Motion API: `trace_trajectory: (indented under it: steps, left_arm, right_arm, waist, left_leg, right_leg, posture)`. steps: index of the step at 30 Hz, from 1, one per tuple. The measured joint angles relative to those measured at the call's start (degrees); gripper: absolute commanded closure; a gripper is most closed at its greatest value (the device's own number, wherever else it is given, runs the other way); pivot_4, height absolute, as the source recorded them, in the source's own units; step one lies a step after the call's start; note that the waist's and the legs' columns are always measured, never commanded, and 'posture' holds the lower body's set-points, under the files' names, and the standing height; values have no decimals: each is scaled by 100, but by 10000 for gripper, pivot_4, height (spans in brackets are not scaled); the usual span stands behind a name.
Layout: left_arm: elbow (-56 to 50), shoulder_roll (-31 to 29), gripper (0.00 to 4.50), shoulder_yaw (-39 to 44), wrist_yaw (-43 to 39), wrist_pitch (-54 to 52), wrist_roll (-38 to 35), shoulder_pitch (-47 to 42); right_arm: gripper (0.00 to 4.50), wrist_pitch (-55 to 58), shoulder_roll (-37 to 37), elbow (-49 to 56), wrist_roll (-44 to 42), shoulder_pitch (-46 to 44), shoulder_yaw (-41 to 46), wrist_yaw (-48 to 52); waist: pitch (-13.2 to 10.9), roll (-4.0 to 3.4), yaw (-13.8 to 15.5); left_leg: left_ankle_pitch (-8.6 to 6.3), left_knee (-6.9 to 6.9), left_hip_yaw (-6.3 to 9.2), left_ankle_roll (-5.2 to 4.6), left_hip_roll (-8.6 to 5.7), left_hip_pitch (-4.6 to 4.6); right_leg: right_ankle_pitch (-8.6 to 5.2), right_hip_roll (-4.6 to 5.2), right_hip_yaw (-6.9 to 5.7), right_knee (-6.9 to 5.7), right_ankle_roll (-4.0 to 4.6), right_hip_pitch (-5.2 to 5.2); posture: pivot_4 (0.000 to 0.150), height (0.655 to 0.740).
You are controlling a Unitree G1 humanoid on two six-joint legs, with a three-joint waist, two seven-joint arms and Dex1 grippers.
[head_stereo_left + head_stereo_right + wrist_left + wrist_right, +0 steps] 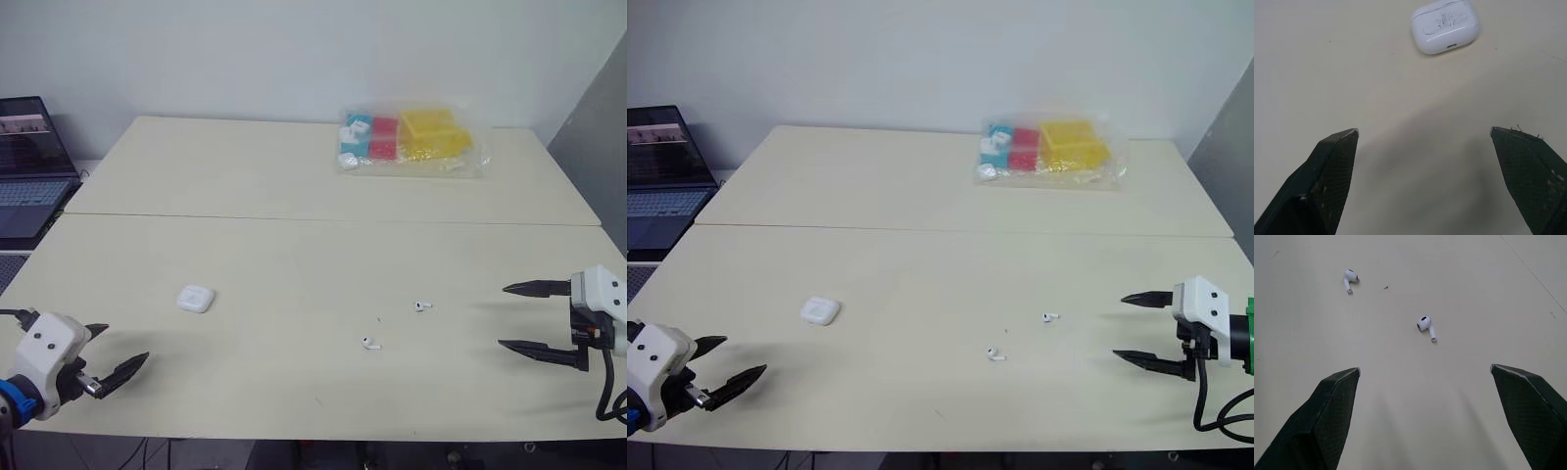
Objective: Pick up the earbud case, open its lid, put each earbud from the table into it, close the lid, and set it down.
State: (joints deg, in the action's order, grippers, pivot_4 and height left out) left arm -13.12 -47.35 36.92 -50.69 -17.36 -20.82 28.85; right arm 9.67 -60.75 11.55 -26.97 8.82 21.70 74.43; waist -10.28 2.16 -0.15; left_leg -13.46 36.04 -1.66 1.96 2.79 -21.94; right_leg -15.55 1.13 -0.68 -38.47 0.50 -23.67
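Note:
The white earbud case (196,298) lies shut on the cream table (294,264), left of centre. My left gripper (125,345) hovers open near the front left corner, a short way in front of the case (1445,26), with nothing between its fingers. Two white earbuds lie apart on the table, one (422,305) right of centre and one (370,343) closer to the front edge. At the right side my right gripper (503,316) is open and empty, pointing toward the nearer earbud (1426,326) and the farther earbud (1349,279).
A clear plastic bag (411,140) of yellow, red and blue boxes sits at the back right. An open laptop (29,166) stands off the table's left side. A seam (333,219) between two tabletops runs across the middle.

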Motion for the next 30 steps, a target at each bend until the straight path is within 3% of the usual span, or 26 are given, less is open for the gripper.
trace_trajectory:
  steps: [7,16,20,30]
  left_arm:
    - [-43,49,0,-6,111,-338,-94,-304]
    - [-206,174,0,-4,-500,-245,-564,-250]
    - [-209,174,0,-6,-473,-262,-571,-365]
    - [-222,193,0,2,-378,-561,-774,-416]
  right_arm:
    - [248,49,8,-4,50,-135,-57,-26]
    - [248,602,-3,208,-255,-365,-52,22]
    - [248,894,-2,522,-514,-761,-50,-111]
    - [248,919,-2,563,-397,-707,-53,-101]
  waist:
    - [0,0,-1]
    - [0,0,-2]
    - [1,1,-9]
    - [1,2,1]
  left_leg:
    - [0,2,0,0,-1,2]
    - [0,2,0,0,-1,3]
    - [0,5,3,0,-1,8]
    - [0,4,2,0,-1,5]
  right_leg:
    - [1,0,0,-4,-2,2]
    - [6,-2,-1,-8,-10,2]
    - [1,-3,-1,-13,-1,4]
    - [13,-2,-1,-10,-22,4]
  posture:
    - [1500,7400]
    - [1500,7400]
    - [1500,7400]
    - [1500,7400]
